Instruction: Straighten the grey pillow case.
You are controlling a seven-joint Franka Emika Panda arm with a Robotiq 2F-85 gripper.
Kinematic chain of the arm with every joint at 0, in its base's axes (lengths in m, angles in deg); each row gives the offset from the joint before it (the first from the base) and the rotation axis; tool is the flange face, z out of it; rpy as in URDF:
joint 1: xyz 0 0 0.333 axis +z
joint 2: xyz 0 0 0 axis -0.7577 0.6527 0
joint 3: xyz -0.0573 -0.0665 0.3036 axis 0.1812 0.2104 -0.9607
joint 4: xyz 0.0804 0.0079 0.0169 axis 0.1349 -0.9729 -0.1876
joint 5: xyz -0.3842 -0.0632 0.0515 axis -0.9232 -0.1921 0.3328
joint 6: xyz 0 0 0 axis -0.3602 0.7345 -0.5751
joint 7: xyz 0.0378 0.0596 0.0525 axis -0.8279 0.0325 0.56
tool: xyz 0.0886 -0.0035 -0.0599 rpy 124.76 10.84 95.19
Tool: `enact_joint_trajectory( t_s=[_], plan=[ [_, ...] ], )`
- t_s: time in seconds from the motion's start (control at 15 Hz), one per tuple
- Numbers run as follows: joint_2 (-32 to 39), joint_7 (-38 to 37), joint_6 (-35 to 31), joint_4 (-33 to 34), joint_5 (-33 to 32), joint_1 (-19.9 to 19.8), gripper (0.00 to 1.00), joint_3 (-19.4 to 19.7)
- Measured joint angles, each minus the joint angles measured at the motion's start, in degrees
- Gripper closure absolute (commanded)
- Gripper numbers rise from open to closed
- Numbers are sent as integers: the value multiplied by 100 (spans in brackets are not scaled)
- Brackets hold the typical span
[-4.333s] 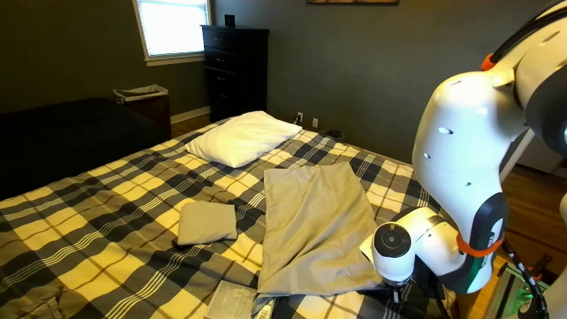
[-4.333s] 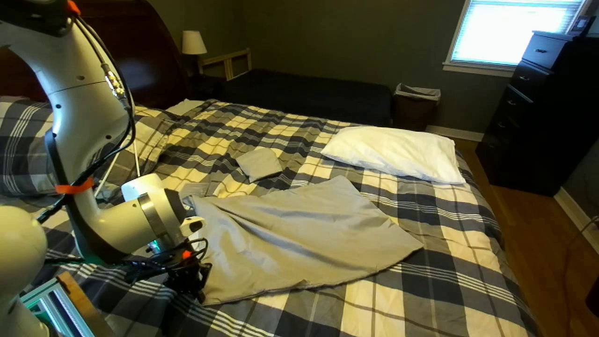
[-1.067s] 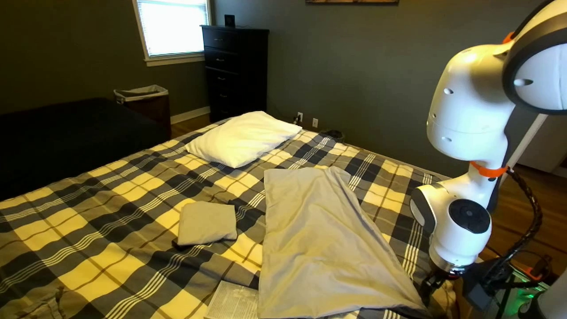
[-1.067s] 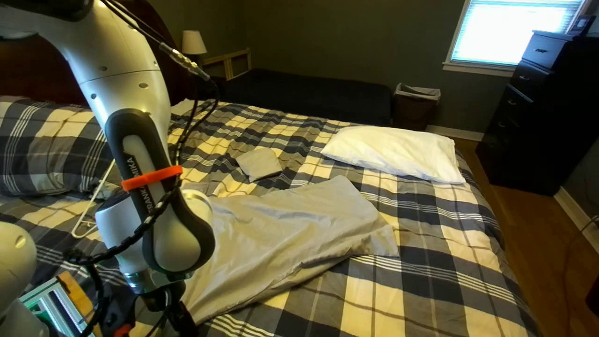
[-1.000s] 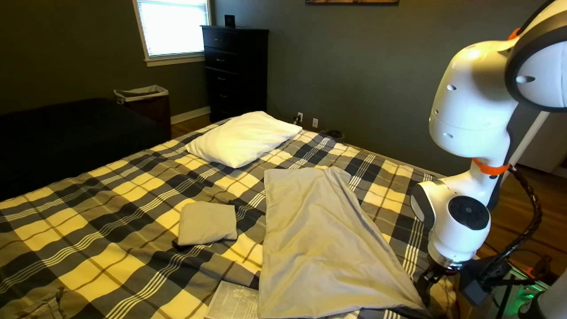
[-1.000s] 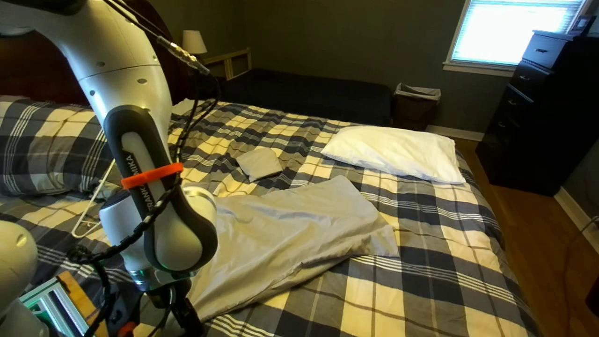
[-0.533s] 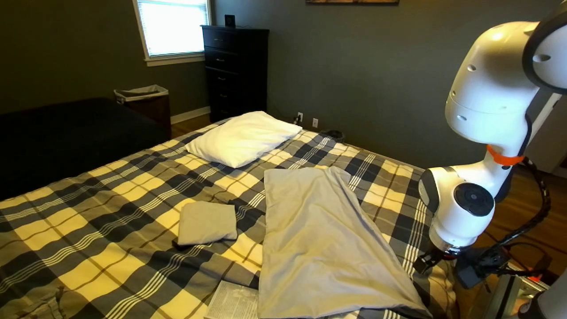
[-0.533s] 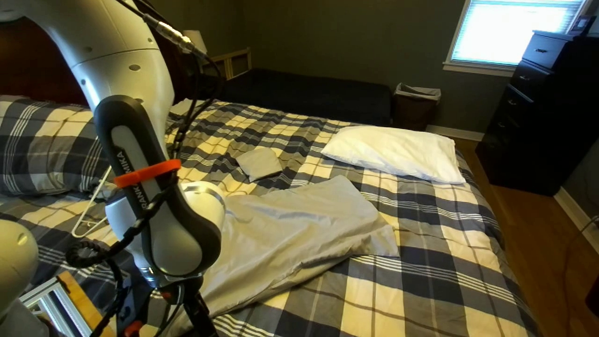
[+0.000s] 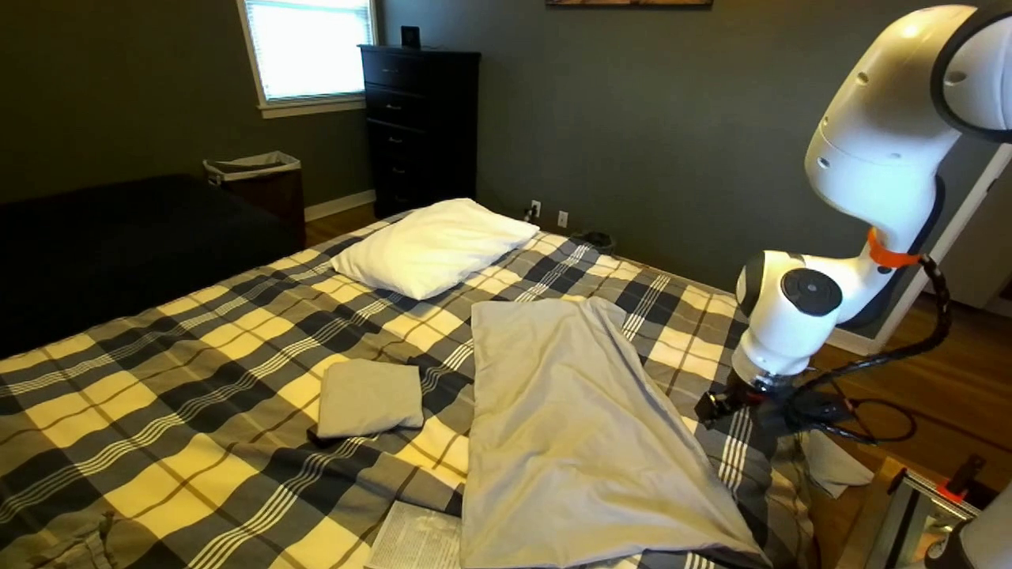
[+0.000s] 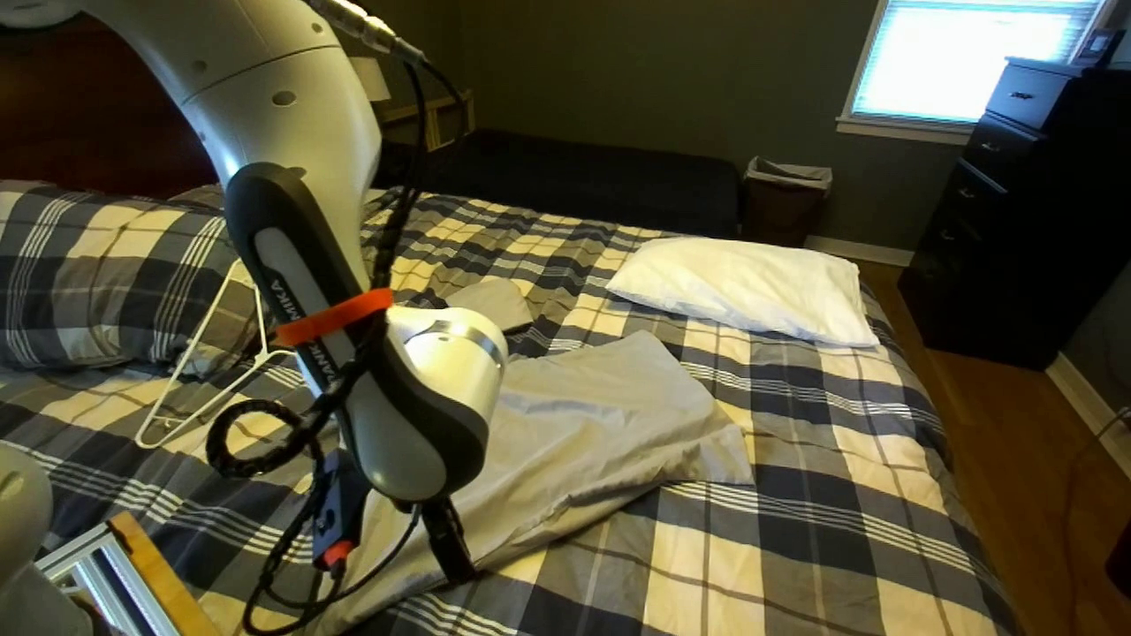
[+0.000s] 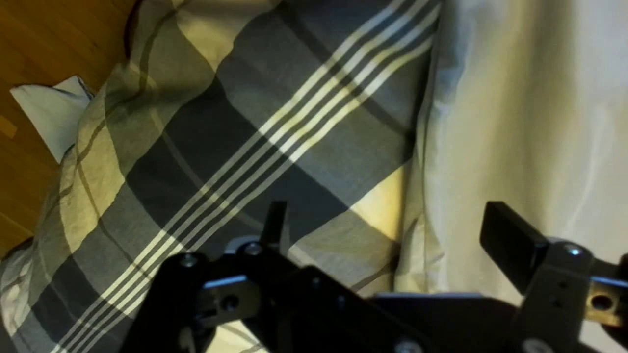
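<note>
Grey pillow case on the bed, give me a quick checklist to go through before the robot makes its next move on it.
1. Gripper open: ok, its fingers stand wide apart in the wrist view.
2. Pillow case lying straight: not ok, wrinkles run across it and one corner looks folded.
3. Gripper lined up over an edge: looks ok, one finger over the pillow case, the other over the plaid blanket in the wrist view.
4. Gripper low enough to grasp: not ok, it is still above the pillow case.
5. White pillow off the pillow case: ok, blanket shows between them.
6. Printed sheet clear of the pillow case: cannot tell, their edges meet in an exterior view.
</note>
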Motion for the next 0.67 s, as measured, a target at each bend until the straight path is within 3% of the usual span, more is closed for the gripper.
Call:
enact_joint_trajectory(
  t_s=[0.2, 0.4, 0.67],
  plan=[
    [124, 95, -457, 655, 75, -777, 0, 49],
    [367, 501, -1002, 1402, 118, -1412, 0, -165],
    [1002, 923, -1771, 2442, 73, -1563, 0, -306]
  ],
)
